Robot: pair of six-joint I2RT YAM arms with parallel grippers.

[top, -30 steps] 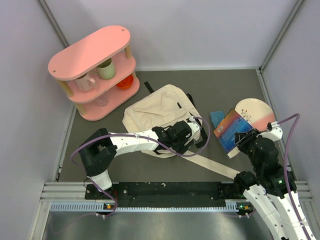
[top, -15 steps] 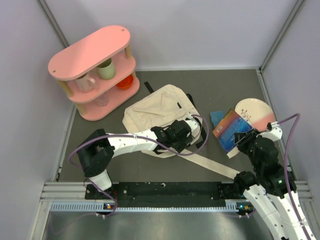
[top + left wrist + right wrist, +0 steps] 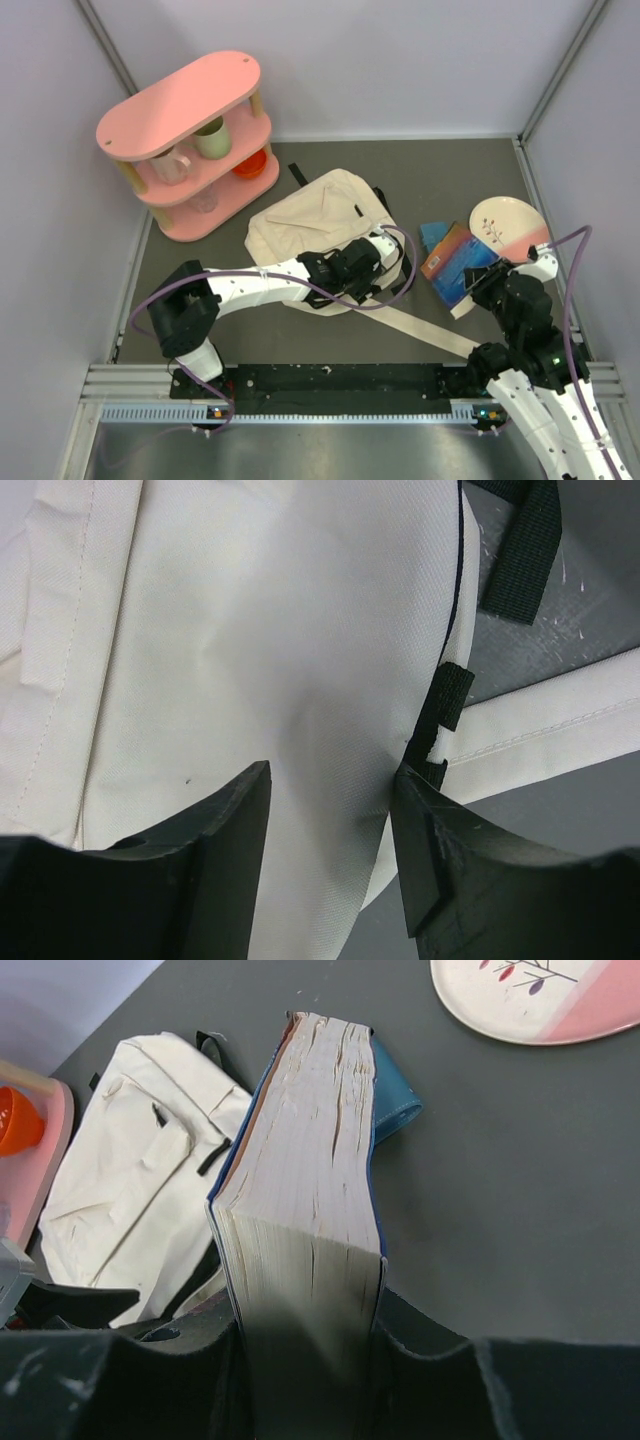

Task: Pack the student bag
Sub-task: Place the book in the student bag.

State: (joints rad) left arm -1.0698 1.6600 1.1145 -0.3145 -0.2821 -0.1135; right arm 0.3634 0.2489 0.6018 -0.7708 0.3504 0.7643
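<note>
The cream student bag lies flat mid-table, with a long cream strap trailing to the front right. My left gripper is at the bag's right edge. In the left wrist view its jaws are closing on a raised fold of the bag's canvas, beside a black tab. My right gripper is shut on a thick book with a colourful cover, held spine-down and tilted toward the bag. The right wrist view shows the book's page edges between the fingers.
A teal item lies under the book's far end. A pink-and-white plate sits at the right. A pink shelf with cups and an orange bowl stands at the back left. Walls close in on three sides.
My right gripper has kept the book almost in place. My left gripper has risen slightly at the bag's edge.
</note>
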